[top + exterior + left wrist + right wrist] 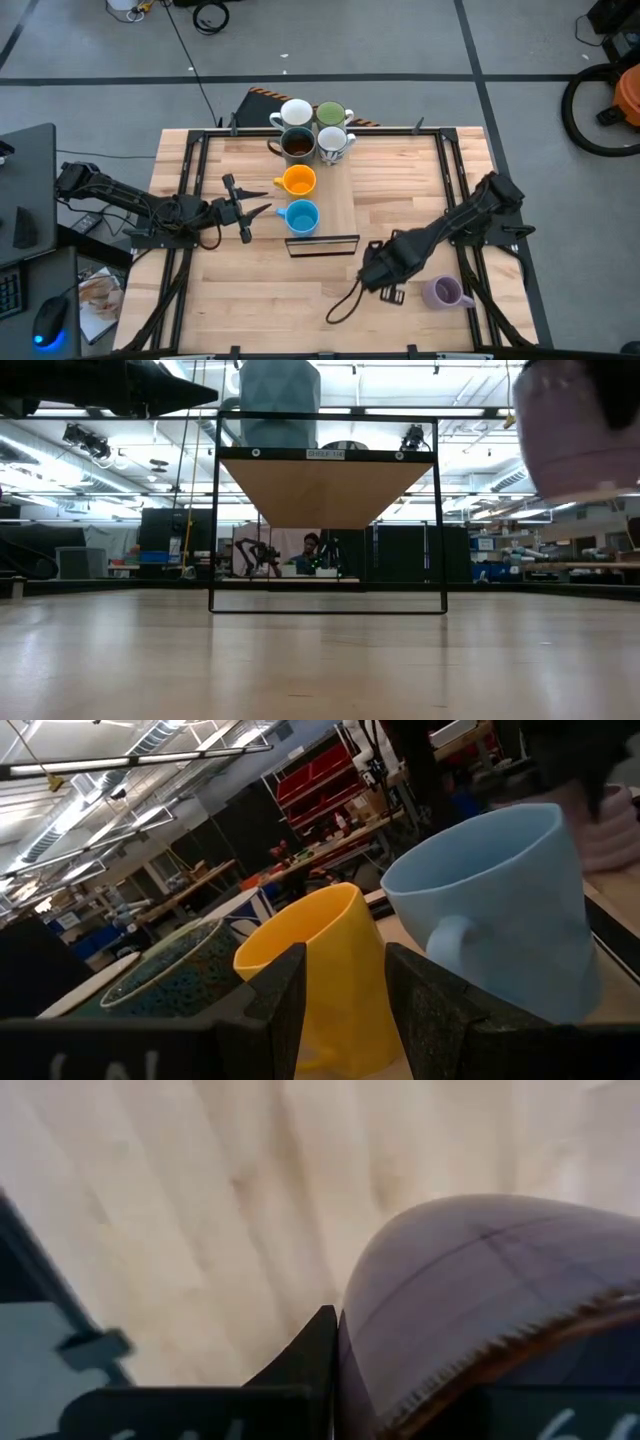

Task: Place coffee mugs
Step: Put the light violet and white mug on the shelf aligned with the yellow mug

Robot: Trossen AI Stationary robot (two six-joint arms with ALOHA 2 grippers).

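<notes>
Purple mug is clamped in my right hand, lifted over the counter near the right; a second purple mug sits just beside it. My left hand, fingers apart, points between the orange mug and blue mug.

Prob. robotics lab/workshop, red parts bins, long workbenches, ceiling strip lights
</notes>
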